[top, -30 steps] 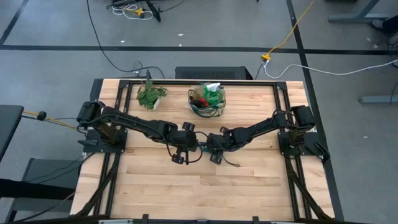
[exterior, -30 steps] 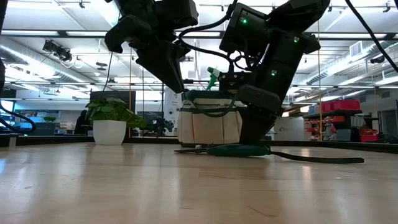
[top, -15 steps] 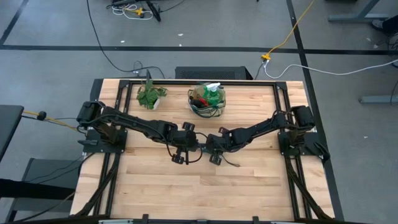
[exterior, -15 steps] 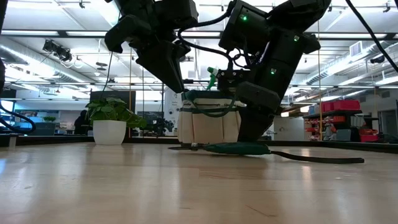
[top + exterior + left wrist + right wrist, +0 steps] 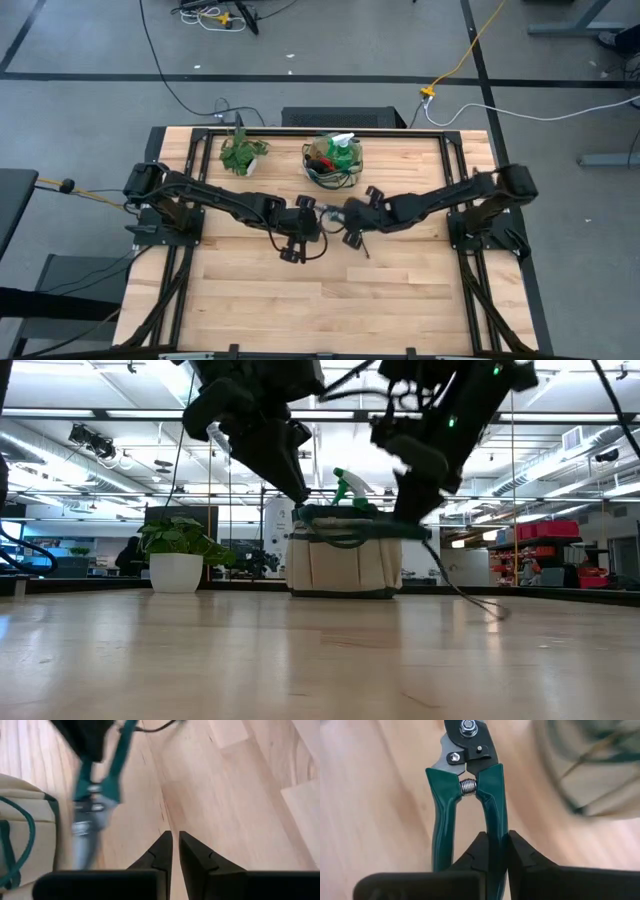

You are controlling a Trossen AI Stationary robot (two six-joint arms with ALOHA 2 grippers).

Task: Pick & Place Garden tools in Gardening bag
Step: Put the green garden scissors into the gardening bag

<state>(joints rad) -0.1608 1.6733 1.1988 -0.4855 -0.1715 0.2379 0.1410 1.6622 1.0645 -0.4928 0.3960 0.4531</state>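
The right pincer (image 5: pixel 492 851) is squeezed shut on one green handle of the pruning shears (image 5: pixel 465 785). It holds them up off the bench (image 5: pixel 400 290), near the middle. The shears point out long and straight from the pincer, with the metal blades at the far tip and the other handle running close alongside the gripped one. A thin dark cord hangs down from them toward the bench. The left pincer (image 5: pixel 175 851) sits just beside the right one, a little nearer the left edge. Its two fingers are almost shut and hold nothing. The gardening bag (image 5: pixel 333 163) stands farther back, close to the far edge of the bench, with the green spray bottle (image 5: pixel 344 146) already poking out of its top. The bag is off to the side of the shears, behind them, so the right arm looks like the one to carry them a short way back over the open top. A potted plant (image 5: pixel 240 155) stands beside the bag, toward the far left corner.
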